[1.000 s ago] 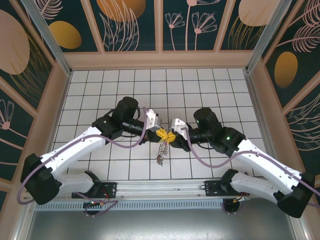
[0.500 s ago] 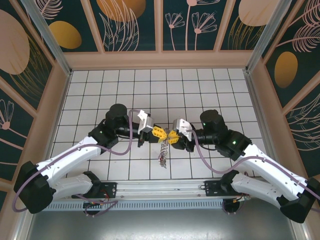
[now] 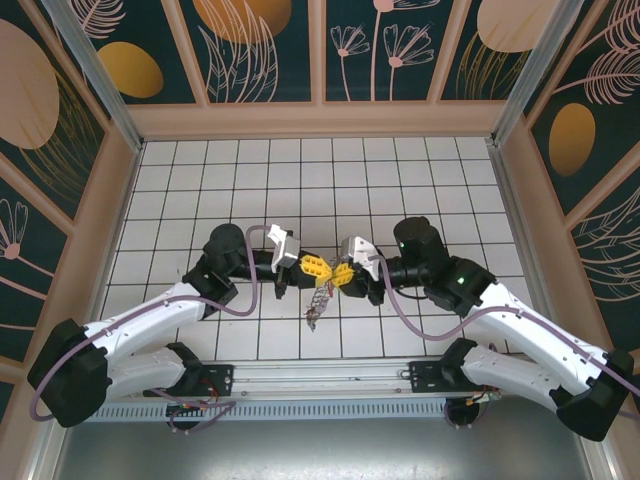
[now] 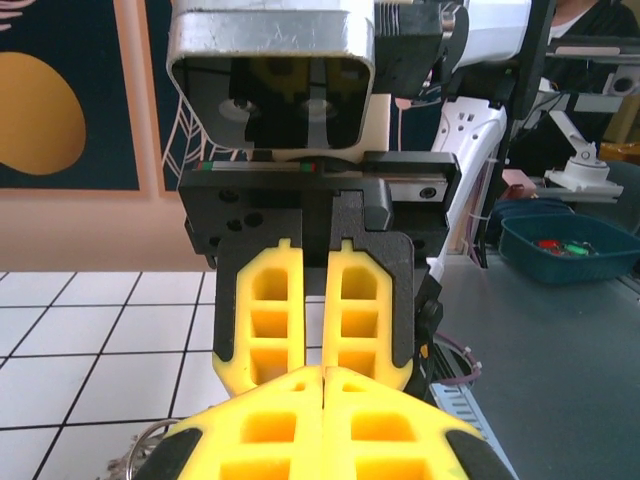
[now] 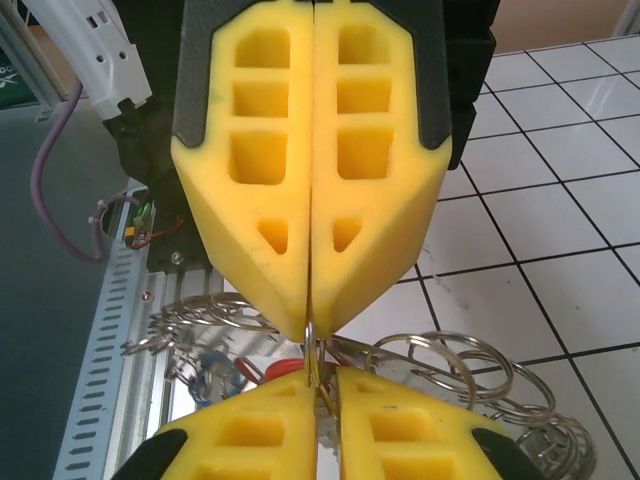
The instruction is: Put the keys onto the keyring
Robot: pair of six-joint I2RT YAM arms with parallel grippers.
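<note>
The keyring (image 3: 317, 300) hangs as a silvery bundle between my two yellow-fingered grippers above the white tiled floor. My left gripper (image 3: 325, 270) is shut, and its tips pinch a thin wire loop of the keyring (image 5: 312, 335). My right gripper (image 3: 337, 276) faces it tip to tip, still slightly open around the same bundle with thin metal between its pads (image 5: 333, 385). Behind the tips lie the flat grey plate (image 5: 405, 372), silvery loops (image 5: 470, 375), a red key head (image 5: 280, 368) and a blue key head (image 5: 215, 372). In the left wrist view my left gripper (image 4: 325, 372) meets the right fingers (image 4: 270, 310).
The metal rail (image 3: 320, 380) runs along the near edge under both arms. Patterned walls (image 3: 320, 50) enclose the tiled floor (image 3: 300, 170) on three sides. A blue bin (image 4: 560, 245) with coloured bits sits beyond the table in the left wrist view.
The two grippers, pressed together a second ago, still meet tip to tip. The left arm has raised its gripper a little. The hanging keyring has swung a little left.
</note>
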